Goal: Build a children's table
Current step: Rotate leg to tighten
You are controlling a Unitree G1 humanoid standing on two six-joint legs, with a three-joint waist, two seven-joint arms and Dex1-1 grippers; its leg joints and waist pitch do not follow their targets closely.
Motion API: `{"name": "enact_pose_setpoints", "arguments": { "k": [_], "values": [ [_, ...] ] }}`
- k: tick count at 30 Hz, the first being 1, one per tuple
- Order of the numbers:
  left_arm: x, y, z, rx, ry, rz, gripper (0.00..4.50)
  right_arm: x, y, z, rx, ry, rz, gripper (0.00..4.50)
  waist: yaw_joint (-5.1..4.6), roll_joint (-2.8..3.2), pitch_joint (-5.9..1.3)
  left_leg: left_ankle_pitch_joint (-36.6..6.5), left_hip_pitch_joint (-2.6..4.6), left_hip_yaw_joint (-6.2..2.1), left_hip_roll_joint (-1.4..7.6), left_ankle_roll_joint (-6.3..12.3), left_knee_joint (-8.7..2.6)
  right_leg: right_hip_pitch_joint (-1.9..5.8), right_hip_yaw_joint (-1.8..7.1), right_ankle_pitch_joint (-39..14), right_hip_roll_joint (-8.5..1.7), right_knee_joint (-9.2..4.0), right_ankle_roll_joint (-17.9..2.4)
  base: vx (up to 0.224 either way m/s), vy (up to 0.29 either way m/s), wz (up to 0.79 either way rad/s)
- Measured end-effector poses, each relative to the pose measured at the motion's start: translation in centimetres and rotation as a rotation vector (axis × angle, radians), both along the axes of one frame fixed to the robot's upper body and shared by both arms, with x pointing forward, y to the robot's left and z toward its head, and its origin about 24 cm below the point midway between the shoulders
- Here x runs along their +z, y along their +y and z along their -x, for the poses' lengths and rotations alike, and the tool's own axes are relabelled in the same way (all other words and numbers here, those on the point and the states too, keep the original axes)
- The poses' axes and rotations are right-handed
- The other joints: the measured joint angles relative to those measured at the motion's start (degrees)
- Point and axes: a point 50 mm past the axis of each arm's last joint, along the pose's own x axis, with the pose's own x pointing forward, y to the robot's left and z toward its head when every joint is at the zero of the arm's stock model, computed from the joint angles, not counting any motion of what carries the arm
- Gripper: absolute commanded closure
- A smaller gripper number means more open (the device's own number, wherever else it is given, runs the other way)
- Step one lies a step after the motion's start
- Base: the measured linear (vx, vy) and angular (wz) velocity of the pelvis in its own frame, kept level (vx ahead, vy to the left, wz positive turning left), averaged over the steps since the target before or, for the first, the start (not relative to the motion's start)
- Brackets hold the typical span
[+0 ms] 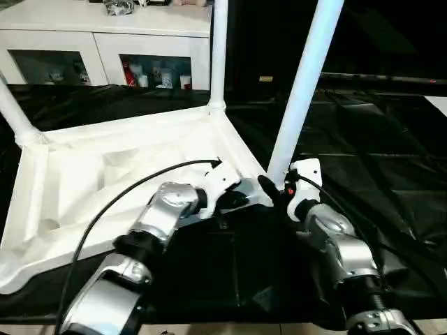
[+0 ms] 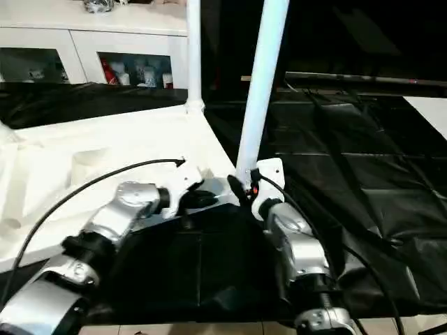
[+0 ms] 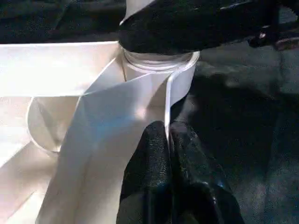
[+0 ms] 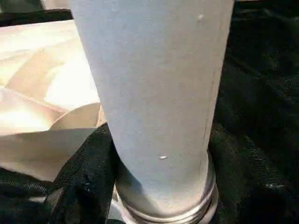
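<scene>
The children's table top (image 1: 77,181) lies upside down on the black work table. One white leg (image 1: 218,56) stands in its far corner socket and another (image 1: 12,112) in the left one. A third leg (image 1: 307,84) rises, slightly tilted, from the near right corner socket (image 3: 159,63). My right gripper (image 1: 276,190) is shut around this leg's base, with black fingers (image 4: 88,172) on either side of the tube (image 4: 154,84). Just left of that corner, my left gripper (image 1: 234,199) is shut on the top's thin rim (image 3: 167,100), its fingertips (image 3: 154,140) pinching the edge.
A white cabinet (image 1: 105,49) with small items behind glass-paned doors stands behind the work table. Black cloth (image 1: 370,139) covers the table to the right and in front. A black cable (image 1: 133,185) arcs over my left forearm. The table's front edge runs along the picture's bottom.
</scene>
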Motion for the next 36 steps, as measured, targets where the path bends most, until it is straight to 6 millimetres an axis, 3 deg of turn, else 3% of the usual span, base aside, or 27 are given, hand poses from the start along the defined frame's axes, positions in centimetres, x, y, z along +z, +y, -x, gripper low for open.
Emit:
{"name": "enact_pose_setpoints", "arguments": {
  "k": [3,4,6,9,19,29,30,36],
  "values": [
    [0.0,-0.2,-0.1,0.007,-0.004,-0.001,4.50,0.1,0.2,-0.2,-0.024,-0.008,0.007,1.96,-0.07,0.00,0.00,0.00,-0.02,-0.01,0.00,0.00,-0.01,0.02,-0.01,0.00,0.00,-0.08,0.00,0.000,0.000,0.00],
    [0.0,-0.2,-0.1,0.005,-0.006,-0.001,4.50,0.1,0.2,-0.2,-0.023,-0.011,0.005,1.61,-0.07,0.01,0.00,0.00,-0.03,-0.01,0.00,0.00,-0.01,0.02,0.00,0.00,0.00,-0.08,0.00,0.000,0.000,0.00],
    [0.1,-0.1,-0.1,-0.004,-0.004,0.000,4.50,0.1,0.1,-0.2,-0.010,-0.011,-0.008,1.40,-0.10,0.01,0.00,0.00,-0.04,-0.01,0.00,0.00,-0.03,0.01,-0.01,0.00,0.00,-0.09,0.00,0.000,0.000,0.00],
    [0.2,1.1,0.1,-0.053,0.007,0.004,4.50,0.4,-0.7,0.1,0.147,-0.005,-0.022,1.17,-0.18,-0.07,0.06,0.00,-0.11,-0.02,0.02,0.00,-0.17,-0.09,-0.03,0.01,0.02,-0.06,-0.01,0.000,0.000,0.00],
    [0.8,5.5,1.7,-0.258,0.114,0.035,4.50,1.5,-2.6,2.8,0.661,0.042,0.056,1.17,0.05,0.00,0.01,0.00,-0.30,-0.01,0.17,0.00,-0.44,-0.53,-0.13,0.19,0.16,0.29,-0.38,0.000,0.000,0.00],
    [1.0,6.6,2.2,-0.299,0.142,0.026,4.50,1.2,-1.9,3.1,0.735,0.051,0.075,1.17,0.16,-0.17,0.09,-0.04,-0.36,0.04,0.16,-0.06,-0.31,-0.54,-0.08,0.14,0.12,0.26,-0.44,0.000,0.000,0.00],
    [1.0,6.6,2.3,-0.300,0.141,0.025,4.50,1.2,-1.8,3.1,0.739,0.053,0.077,1.43,0.15,-0.17,0.09,-0.04,-0.36,0.04,0.16,-0.06,-0.32,-0.54,-0.08,0.13,0.12,0.26,-0.44,0.000,0.000,0.00],
    [1.0,6.7,2.4,-0.300,0.142,0.025,4.50,1.1,-1.8,3.1,0.747,0.058,0.075,1.77,0.15,-0.19,0.08,-0.05,-0.36,0.05,0.16,-0.06,-0.32,-0.54,-0.08,0.13,0.12,0.26,-0.44,0.000,0.000,0.00]
  ]
}}
